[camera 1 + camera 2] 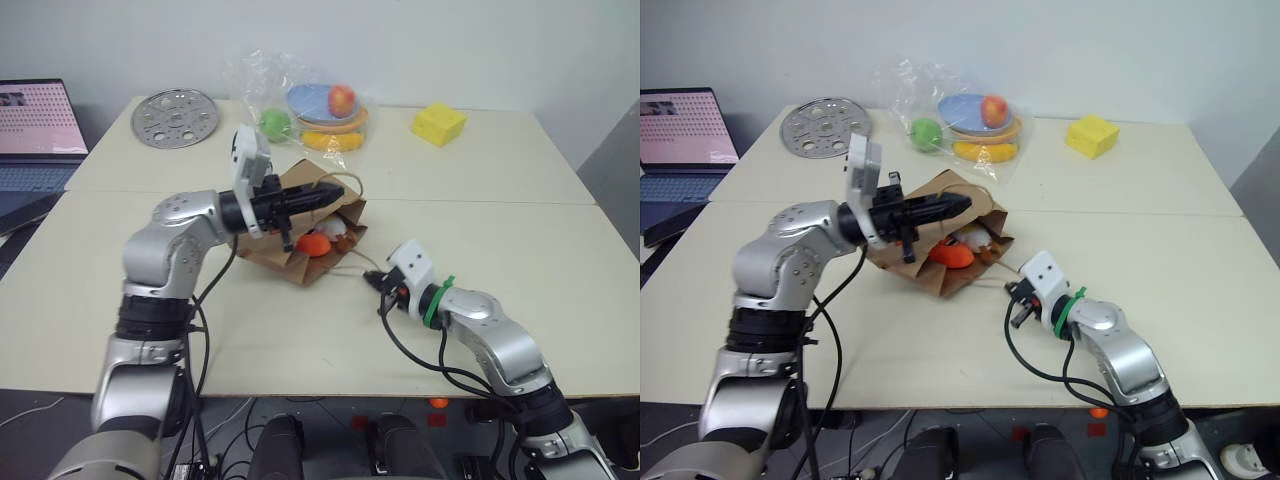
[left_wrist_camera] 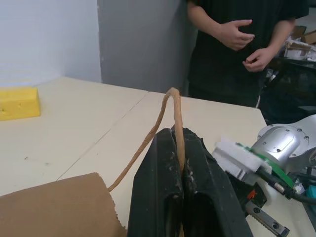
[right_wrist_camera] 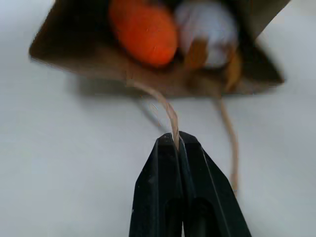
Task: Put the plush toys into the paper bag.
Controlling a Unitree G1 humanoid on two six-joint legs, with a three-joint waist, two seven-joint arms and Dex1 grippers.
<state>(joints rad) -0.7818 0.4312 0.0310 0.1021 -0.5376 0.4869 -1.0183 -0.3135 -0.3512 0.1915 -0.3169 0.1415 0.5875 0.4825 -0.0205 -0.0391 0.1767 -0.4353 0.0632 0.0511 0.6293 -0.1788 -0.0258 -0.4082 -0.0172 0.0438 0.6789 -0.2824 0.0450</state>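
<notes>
No lettering, label, brand or number can be made out on anything here

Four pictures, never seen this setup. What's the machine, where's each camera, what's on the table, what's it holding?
It is a humanoid robot with two metal arms, each ending in two black fingers. Two pictures come from cameras in its head, looking down over the arms; the other two come from a camera on each wrist, looking along that arm's fingers.

On the table lies a paper bag on its side, with an orange carrot toy and a white toy inside its mouth. Behind it are a clear bag of fruit, a yellow block and a round metal plate. A laptop sits at the far left, and a person stands off to the right.

The left gripper is shut on one bag handle; the right gripper is shut on the other handle.
</notes>
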